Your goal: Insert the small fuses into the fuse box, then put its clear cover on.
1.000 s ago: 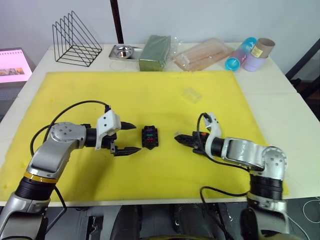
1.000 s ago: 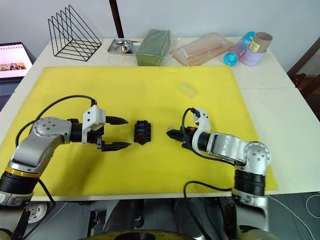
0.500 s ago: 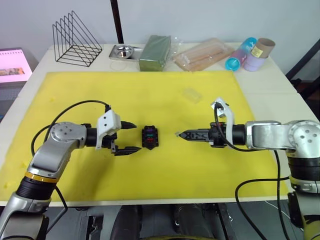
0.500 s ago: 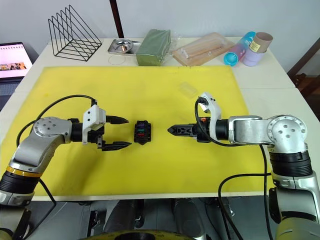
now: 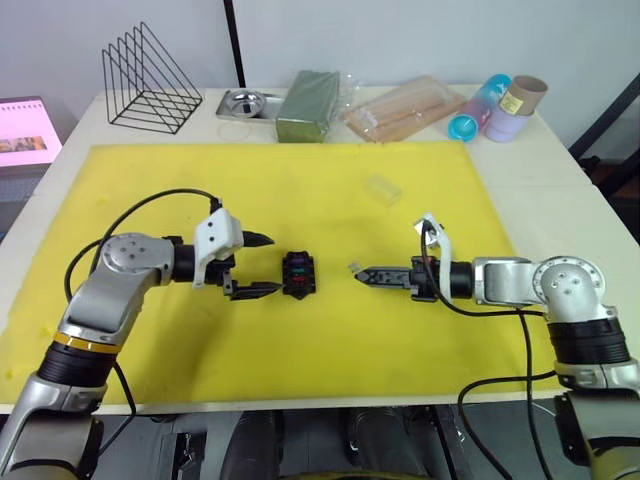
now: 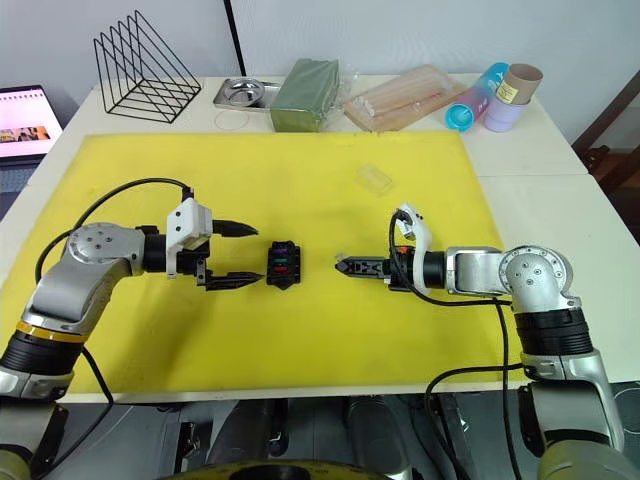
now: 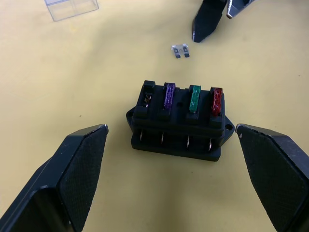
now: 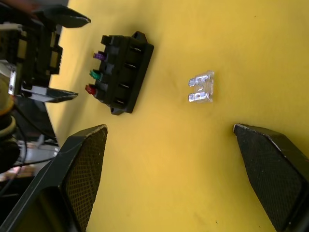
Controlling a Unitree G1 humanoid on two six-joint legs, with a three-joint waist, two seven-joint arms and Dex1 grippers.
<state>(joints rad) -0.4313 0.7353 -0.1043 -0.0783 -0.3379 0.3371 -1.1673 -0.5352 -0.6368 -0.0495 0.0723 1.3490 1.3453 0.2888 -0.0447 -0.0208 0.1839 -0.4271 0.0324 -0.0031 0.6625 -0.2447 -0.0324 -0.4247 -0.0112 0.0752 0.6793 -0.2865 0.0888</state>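
Fuse box point(image 7: 177, 118) holds three fuses, fourth slot empty; right gripper point(image 8: 169, 179), jaws now wide, has risen near the loose pale fuse point(image 8: 201, 87) at the box's 3 o'clock, while left gripper point(image 7: 176, 179) stays wide beside the box.

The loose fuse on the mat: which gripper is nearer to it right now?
Right. The right gripper points at the loose fuse from just beside it, fingers open. The left gripper sits on the far side of the fuse box, open around nothing.
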